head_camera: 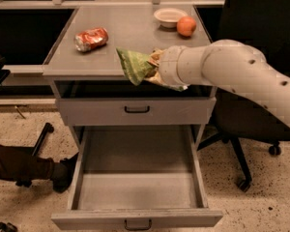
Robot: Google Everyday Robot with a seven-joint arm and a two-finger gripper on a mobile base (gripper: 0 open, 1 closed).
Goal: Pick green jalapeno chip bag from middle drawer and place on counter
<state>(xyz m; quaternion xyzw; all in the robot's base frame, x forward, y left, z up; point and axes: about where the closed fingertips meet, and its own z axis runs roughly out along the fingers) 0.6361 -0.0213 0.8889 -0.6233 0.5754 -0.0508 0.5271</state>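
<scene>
The green jalapeno chip bag [134, 65] is held in my gripper [153, 67] at the counter's front edge, hanging over the rim. The gripper is shut on the bag's right end; its fingers are mostly hidden behind the bag and the white wrist. My white arm reaches in from the right. The counter [130, 33] is the grey cabinet top. The middle drawer [135, 187] is pulled out wide below, with nothing in it, its black loop handle at the front.
A crushed red-and-silver can [90, 38] lies on the counter's left. A white bowl [169, 17] and an orange [186, 26] sit at the back right. The top drawer [135, 111] is closed. A black office chair [251, 129] stands right of the cabinet.
</scene>
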